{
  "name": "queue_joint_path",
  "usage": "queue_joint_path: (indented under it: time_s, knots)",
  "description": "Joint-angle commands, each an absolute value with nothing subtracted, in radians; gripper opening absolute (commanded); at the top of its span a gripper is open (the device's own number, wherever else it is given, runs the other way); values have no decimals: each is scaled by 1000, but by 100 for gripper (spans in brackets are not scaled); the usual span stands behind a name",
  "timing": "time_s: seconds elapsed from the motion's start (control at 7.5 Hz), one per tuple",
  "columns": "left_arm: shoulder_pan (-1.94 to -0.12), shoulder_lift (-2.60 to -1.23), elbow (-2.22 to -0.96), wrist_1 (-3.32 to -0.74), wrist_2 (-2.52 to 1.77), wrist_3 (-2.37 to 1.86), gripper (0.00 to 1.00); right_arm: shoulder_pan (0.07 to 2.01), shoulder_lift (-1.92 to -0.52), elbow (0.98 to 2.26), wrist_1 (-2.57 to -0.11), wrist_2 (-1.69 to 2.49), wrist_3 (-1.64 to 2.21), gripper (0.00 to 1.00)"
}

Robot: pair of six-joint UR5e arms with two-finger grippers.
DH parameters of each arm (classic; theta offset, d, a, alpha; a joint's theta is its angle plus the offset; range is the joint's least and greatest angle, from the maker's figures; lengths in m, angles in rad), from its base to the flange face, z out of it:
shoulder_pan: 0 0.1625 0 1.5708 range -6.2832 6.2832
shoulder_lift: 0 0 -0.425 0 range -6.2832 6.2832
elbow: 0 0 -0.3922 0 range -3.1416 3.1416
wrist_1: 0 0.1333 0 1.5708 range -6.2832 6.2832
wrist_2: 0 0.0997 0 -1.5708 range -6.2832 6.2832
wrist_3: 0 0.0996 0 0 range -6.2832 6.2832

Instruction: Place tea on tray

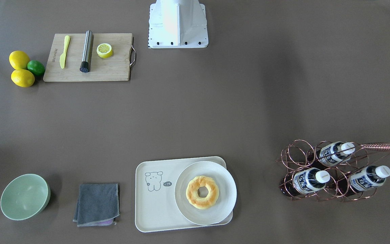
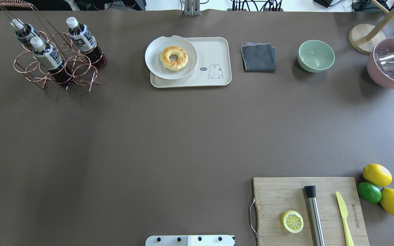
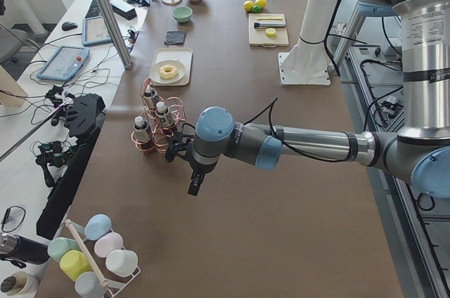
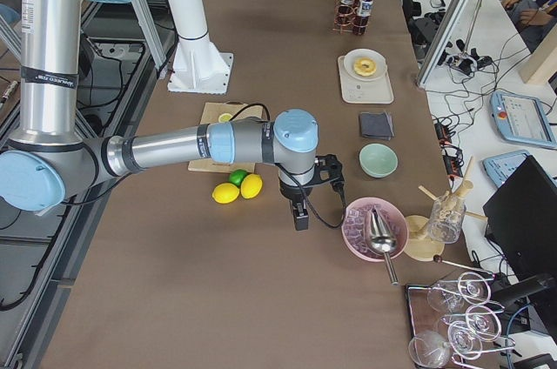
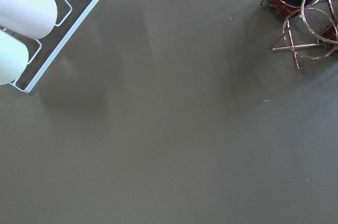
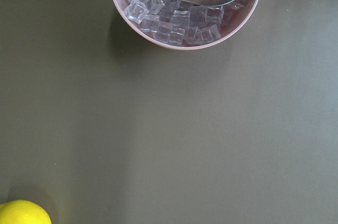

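Note:
Three alike tea bottles (image 1: 310, 180) with white caps and blue-and-white labels lie in a copper wire rack (image 1: 293, 159). In the overhead view the bottles (image 2: 47, 56) are at the far left. The cream tray (image 1: 154, 210) with the bear drawing also shows in the overhead view (image 2: 215, 51). It holds a round white plate (image 1: 223, 203) with a doughnut (image 1: 202, 191). My left gripper (image 3: 193, 184) hangs over the table just short of the rack. My right gripper (image 4: 300, 215) hangs near the lemons. I cannot tell whether either is open or shut.
A grey cloth (image 2: 258, 56) and a green bowl (image 2: 316, 55) lie right of the tray. A pink bowl of ice with a scoop (image 2: 393, 63) is at the far right. A cutting board (image 2: 279, 198) holds a lemon half, a muddler and a knife. Lemons and a lime (image 2: 369, 192) lie beside it. A cup rack (image 5: 31, 18) is near my left wrist.

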State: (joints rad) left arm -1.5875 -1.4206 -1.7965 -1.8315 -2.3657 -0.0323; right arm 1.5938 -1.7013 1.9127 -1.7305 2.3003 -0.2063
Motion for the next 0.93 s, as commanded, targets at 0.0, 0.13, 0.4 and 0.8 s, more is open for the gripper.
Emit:
queue_joint_path:
  time_s: [0.0,0.13,0.4,0.8]
  knots:
    - [-1586,-1424,-1801,-1832,-2361,-40,97,1594,-1710,1910,-1732,2299,-207,100]
    - [-1585,-1424,-1792,-1833,-2359,-29,97,1594,-1715,1911,-1730,2301,-207,100]
    - [-1578,-1422,-1789,-1832,-2356,-29,97,1585,-1704,1888,-1730,2298,-209,100]
    - [-1577,-1423,-1787,-1829,-2355,-37,97,1585,-1706,1893,-1730,2298,-207,100]
